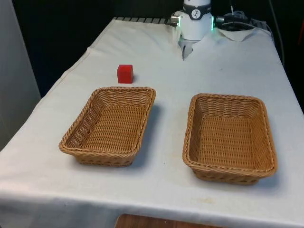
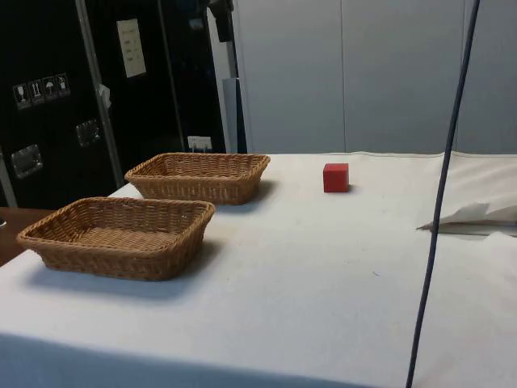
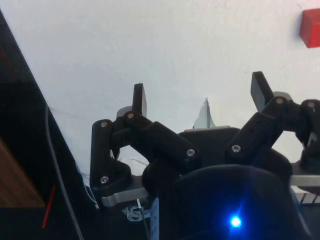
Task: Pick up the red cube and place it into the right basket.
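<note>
The red cube (image 1: 125, 73) (image 2: 336, 177) sits on the white cloth just behind the basket on the front view's left (image 1: 85, 121) (image 2: 157, 166). The other wicker basket (image 1: 192, 123) (image 2: 36, 230) lies at the front view's right, with nothing in it. In the wrist view my gripper (image 3: 200, 92) hangs high over bare cloth, open, with nothing between its fingers (image 3: 139, 99). The cube (image 3: 310, 27) shows at the edge of that view, well away from the fingertips.
The robot's white base (image 1: 194, 21) stands at the table's far end. A dark cable (image 2: 443, 194) hangs down through the side view. Both baskets hold nothing.
</note>
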`<state>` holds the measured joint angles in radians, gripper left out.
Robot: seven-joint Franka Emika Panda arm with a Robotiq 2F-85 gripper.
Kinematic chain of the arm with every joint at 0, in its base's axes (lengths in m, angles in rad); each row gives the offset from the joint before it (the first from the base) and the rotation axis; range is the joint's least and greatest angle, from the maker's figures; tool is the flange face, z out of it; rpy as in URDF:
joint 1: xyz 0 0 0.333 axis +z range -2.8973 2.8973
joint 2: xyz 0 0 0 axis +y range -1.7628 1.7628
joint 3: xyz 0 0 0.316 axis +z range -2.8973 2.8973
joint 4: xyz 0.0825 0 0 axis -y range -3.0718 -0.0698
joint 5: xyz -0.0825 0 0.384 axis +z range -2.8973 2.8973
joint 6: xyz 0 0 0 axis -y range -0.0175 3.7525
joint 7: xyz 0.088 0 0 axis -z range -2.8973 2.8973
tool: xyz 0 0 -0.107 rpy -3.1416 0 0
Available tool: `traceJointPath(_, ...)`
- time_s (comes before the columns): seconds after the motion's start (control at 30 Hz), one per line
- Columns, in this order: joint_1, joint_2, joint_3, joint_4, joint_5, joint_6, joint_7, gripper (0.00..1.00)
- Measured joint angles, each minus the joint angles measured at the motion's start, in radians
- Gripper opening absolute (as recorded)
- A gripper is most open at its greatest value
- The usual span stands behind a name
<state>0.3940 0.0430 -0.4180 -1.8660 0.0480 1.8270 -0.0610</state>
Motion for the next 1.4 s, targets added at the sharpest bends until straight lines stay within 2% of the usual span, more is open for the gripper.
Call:
traceJointPath(0.3,-0.018,-0.075,-0.016,-0.081,-0.034,0.003,-0.023,1.00)
traceJointPath(0.53,-0.027,-0.118,-0.027,-0.125,-0.061,0.006,-0.043,1.00)
traceJointPath(1.0,-0.043,-0.161,-0.051,-0.174,-0.126,0.003,-0.093,1.00)
traceJointPath(1.4,-0.056,-0.201,-0.075,-0.223,-0.199,0.004,-0.110,1.00)
